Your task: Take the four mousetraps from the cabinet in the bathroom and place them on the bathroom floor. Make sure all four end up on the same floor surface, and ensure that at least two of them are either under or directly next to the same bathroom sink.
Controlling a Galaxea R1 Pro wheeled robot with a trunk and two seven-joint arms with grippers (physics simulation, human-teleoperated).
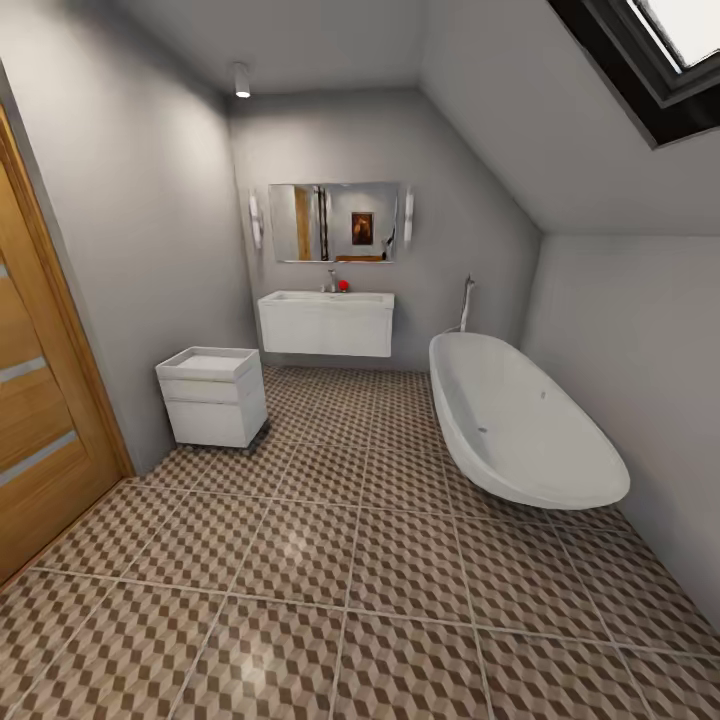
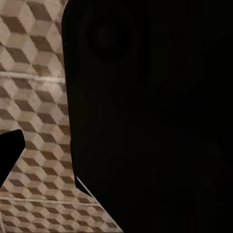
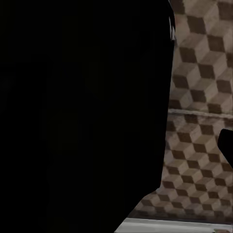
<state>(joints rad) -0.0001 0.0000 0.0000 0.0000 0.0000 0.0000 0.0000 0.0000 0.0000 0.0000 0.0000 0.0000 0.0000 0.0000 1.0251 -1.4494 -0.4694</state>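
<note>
Head view: sink point(image 1: 326, 322) against the far wall, a wide white basin on a boxy vanity hung clear of the floor point(image 1: 350, 560), long axis running side to side along that wall, front facing the camera. Tap point(image 1: 331, 281) upright at the back rim, a small red thing point(image 1: 343, 286) just beside it. Mirror point(image 1: 333, 222) above, a wall light at each side. Cube-patterned tiles in brown, beige and white with pale grout from the sink's foot to the near edge, bare of traps as far as can be seen. White drawer unit point(image 1: 212, 395) left of the sink, against the left wall, standing on the tiles. Oval bathtub point(image 1: 520, 425) to the right, long axis running from the far wall toward the camera, a chrome filler point(image 1: 465, 300) at its far end. Wooden door point(image 1: 40, 400) at the near left. Skylight point(image 1: 650, 50) in the sloped ceiling, upper right.

Left wrist view: dark bulk of the arm close up, patterned tiles beyond. Right wrist view: much the same, dark mass and tiles with a grout line. Fingers of either gripper not made out; released or clenched, cannot tell.
</note>
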